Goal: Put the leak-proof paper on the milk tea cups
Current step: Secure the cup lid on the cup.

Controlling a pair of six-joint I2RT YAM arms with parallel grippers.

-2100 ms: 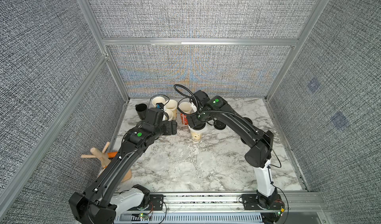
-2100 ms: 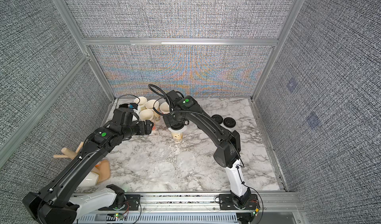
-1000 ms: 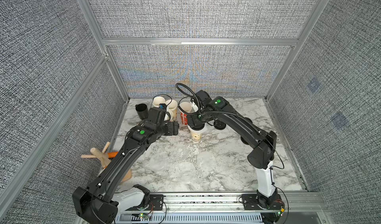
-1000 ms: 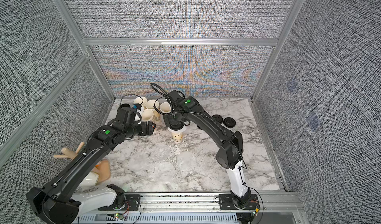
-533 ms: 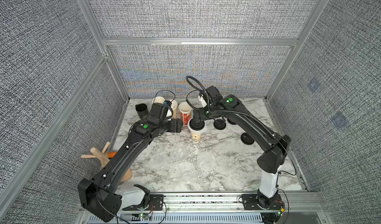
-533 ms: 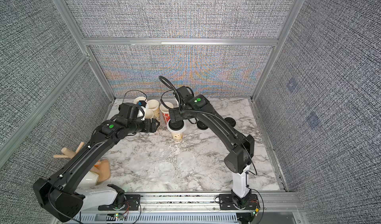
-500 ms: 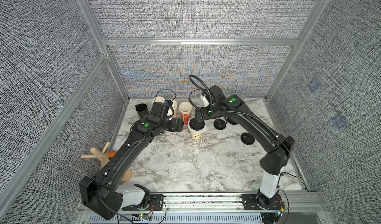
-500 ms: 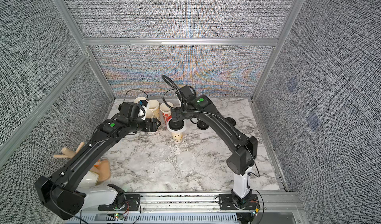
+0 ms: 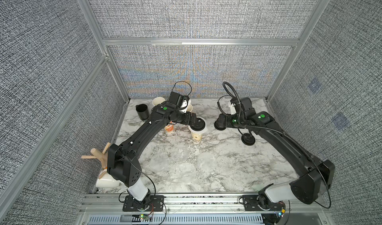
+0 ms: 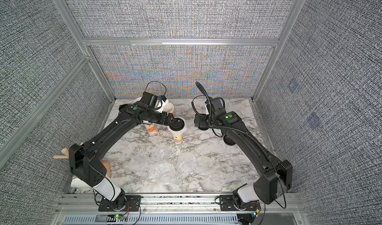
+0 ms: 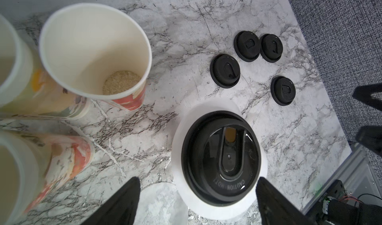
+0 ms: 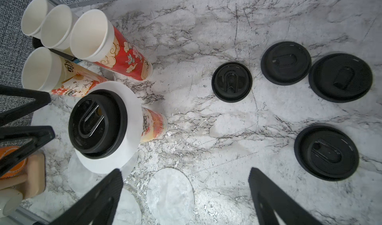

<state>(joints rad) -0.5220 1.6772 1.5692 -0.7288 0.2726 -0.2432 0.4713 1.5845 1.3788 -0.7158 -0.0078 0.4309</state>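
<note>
Standing wide open, the left gripper (image 11: pixel 197 179) is seen at the bottom of the left wrist view. Its black tapered fingers (image 11: pixel 124 203) are set either side of a capped cup (image 9: pixel 196 136). Nothing is held, and whether the paper's rim is brushed cannot be told. The right gripper (image 12: pixel 185 171) is likewise spread to full width over bare marble, and nothing is gripped.

On the capped cup a round white sheet of leak-proof paper (image 11: pixel 215 106) is pinned under a glossy black lid (image 11: pixel 221 164), with its thin edge sticking out all round. Several loose sheets (image 12: pixel 170 190), translucent and nearly lost against the veined marble table (image 9: pixel 206 172), are laid flat at the bottom centre of the right wrist view. Four open milk tea cups (image 12: pixel 88 35), tall, tapered, cream inside and printed red and orange, are crowded at that view's upper left. Four loose matte lids (image 12: pixel 231 84) are scattered at its right.

Open marble is seen between the capped cup and those lids in both top views. The open cups are hemmed in by the back wall (image 9: pixel 196 73).
</note>
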